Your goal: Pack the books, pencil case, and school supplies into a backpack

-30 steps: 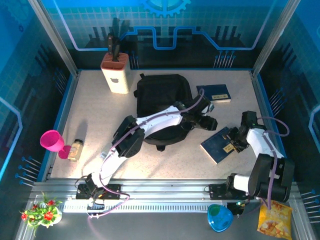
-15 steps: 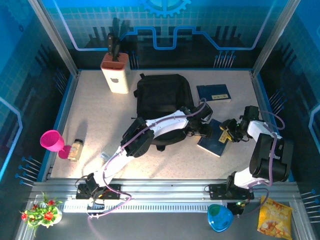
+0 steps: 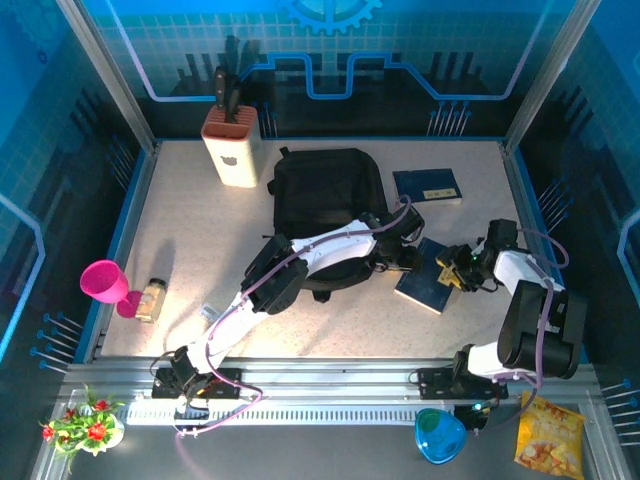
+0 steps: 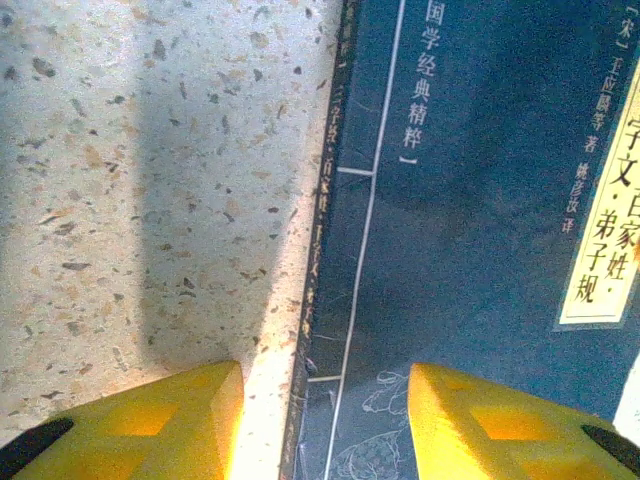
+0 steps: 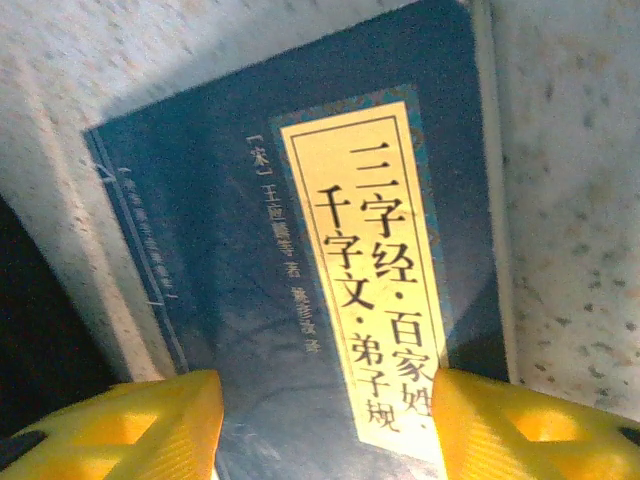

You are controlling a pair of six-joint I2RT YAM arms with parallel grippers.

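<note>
The black backpack (image 3: 325,195) lies at the middle back of the table. One dark blue book (image 3: 428,186) rests to its right. A second dark blue book (image 3: 422,282) with a yellowish label lies flat by the backpack's front right corner. My left gripper (image 3: 407,258) is low over that book's left side. In the left wrist view it (image 4: 325,420) stands open astride the book's (image 4: 480,250) spine edge, one finger over bare table. My right gripper (image 3: 453,272) is at the book's right end. Its (image 5: 325,425) fingers are apart over the cover (image 5: 300,250), holding nothing.
A cream knife block (image 3: 231,145) stands at the back left. A pink cup (image 3: 105,281) and a small jar (image 3: 152,298) sit at the left edge. A blue bowl (image 3: 438,435), a snack bag (image 3: 548,437) and flowers (image 3: 85,425) lie on the near rail.
The book has slid left and back toward the backpack along with my right gripper. My left gripper has come down from the backpack's edge onto the book's left side.
</note>
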